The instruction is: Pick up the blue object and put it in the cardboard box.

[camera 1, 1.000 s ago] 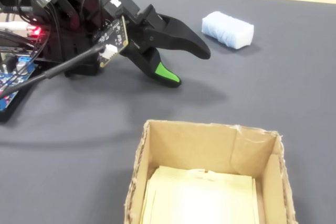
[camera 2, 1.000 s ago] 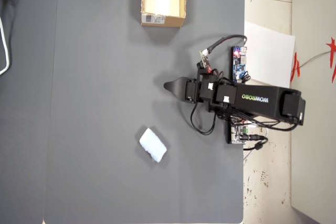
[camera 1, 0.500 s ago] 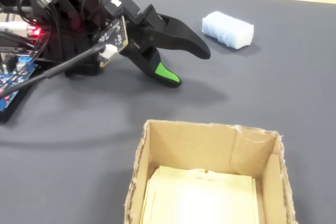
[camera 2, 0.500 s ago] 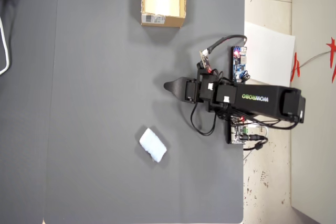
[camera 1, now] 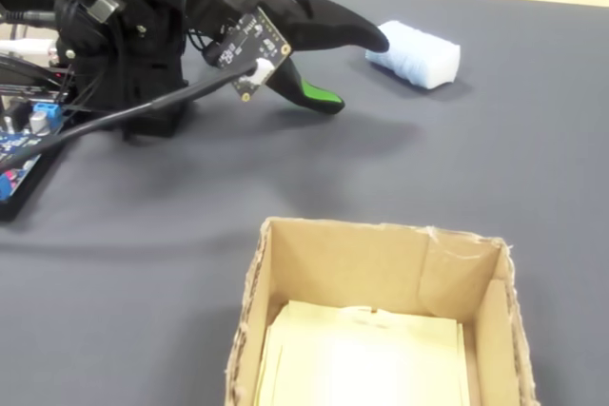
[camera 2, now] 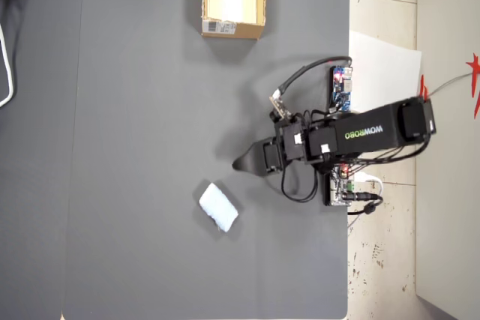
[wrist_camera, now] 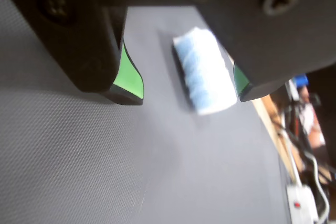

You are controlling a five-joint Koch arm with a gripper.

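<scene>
Green-padded gripper (wrist_camera: 189, 95) is spread open with nothing in it, hovering just short of the blue object (wrist_camera: 206, 72), which lies on the dark mat (camera 2: 135, 148). Cardboard box (camera 2: 233, 28) sits well apart, empty of it. Grasp, carry and drop all remain.

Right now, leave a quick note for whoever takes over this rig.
Pincer: open and empty, jaws spread, held low over the mat and aimed at the blue object.
Blue object: lying loose on the dark mat, not touched; in the wrist view it sits ahead between the jaws, nearer the right one.
Cardboard box: at the far edge of the mat, well away from the block, open side up, only its pale lining showing inside.
Done: the approach only.
Left: close in on the block, grasp it, lift, carry it across to the box and release it inside.
</scene>
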